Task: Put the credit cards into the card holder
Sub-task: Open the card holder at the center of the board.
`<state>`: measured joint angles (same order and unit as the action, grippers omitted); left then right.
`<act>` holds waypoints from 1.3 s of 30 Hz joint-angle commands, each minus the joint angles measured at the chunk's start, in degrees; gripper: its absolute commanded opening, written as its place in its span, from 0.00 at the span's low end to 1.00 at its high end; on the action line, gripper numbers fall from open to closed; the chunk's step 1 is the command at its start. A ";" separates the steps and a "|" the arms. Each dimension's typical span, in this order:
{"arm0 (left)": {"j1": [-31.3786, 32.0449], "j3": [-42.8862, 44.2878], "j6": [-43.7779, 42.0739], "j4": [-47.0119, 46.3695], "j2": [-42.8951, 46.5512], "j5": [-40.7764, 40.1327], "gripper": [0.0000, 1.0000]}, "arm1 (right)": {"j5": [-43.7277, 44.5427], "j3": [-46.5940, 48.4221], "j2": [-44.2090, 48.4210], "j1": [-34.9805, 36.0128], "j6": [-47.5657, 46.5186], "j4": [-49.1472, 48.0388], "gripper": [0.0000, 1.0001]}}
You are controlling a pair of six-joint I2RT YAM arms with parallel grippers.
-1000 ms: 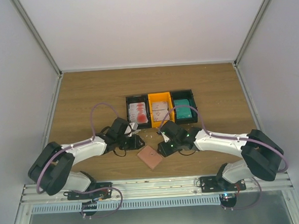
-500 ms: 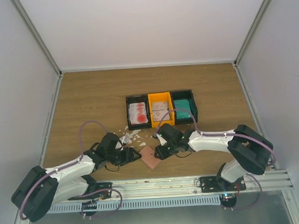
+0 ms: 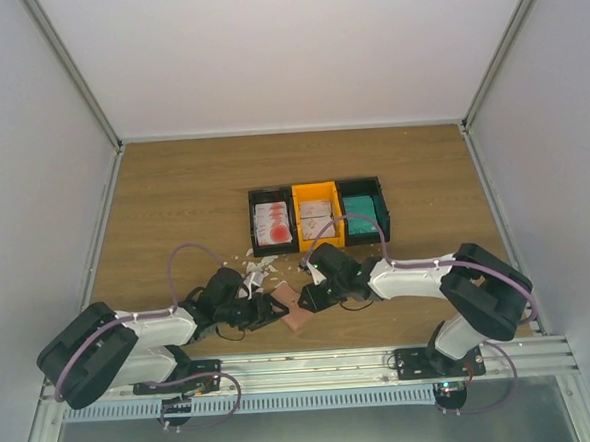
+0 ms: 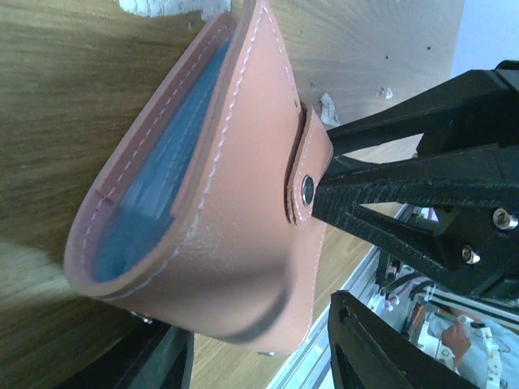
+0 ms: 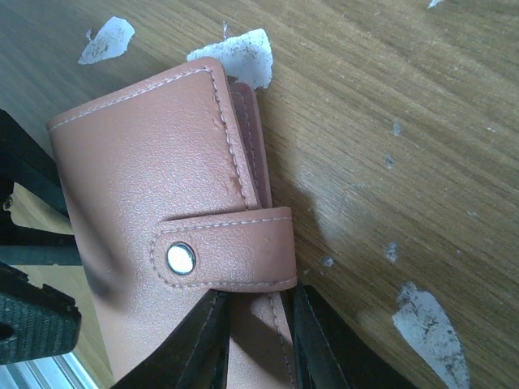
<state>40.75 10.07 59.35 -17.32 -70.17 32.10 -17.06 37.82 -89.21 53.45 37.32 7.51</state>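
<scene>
The right gripper (image 3: 306,298) is grasping the card holder (image 4: 243,235) by the edge beneath its snap strap (image 5: 227,251). Its two fingers are lying against opposite faces of the leather, so the strapped side is being pinned in place. Directly opposite its fingertips, the left gripper (image 3: 272,309) is reaching in from the other side. The holder's far edge is lying across the gap between the left jaws, which are standing apart, but I cannot tell whether they are pressing on the leather or merely bracketing it. Between the two tools the holder is tipping up off the table (image 5: 389,97) and bowing outward, its blue lining (image 4: 162,178) facing the left wrist camera. I judge this to be a deliberate two-sided hold, with one arm anchoring the closure while the other is working the body open to present a pocket. The strap is wrapping round the edge with its snap (image 5: 180,258) showing, seemingly fastened, so the opening step is probably not yet finished. The credit cards (image 3: 272,223) are sitting well beyond both sets of fingertips, sorted into the compartments of the tray (image 3: 316,185), with none in either gripper. White scraps (image 3: 261,271) are lying just past the fingertips and may be getting in the way.
</scene>
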 commanded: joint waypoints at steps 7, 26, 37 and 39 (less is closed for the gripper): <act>1.78 0.21 -0.05 -14.51 -5.33 -6.02 0.38 | -1.19 -3.27 -3.19 0.39 0.68 0.68 0.24; 1.96 7.36 -8.97 2.75 -0.18 -8.09 0.00 | 10.91 7.87 6.34 1.64 -2.74 11.67 0.55; 1.96 9.13 -9.81 3.17 -0.82 -6.22 0.00 | 8.39 9.02 2.59 1.92 -2.25 8.72 0.56; 1.96 9.33 -10.08 3.22 -0.93 -5.95 0.00 | 8.49 8.87 1.58 1.92 -2.26 8.90 0.56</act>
<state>42.39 17.69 50.96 -12.51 -71.42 25.23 -8.29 45.65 -85.47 54.65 35.38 16.69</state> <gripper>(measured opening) 0.088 0.564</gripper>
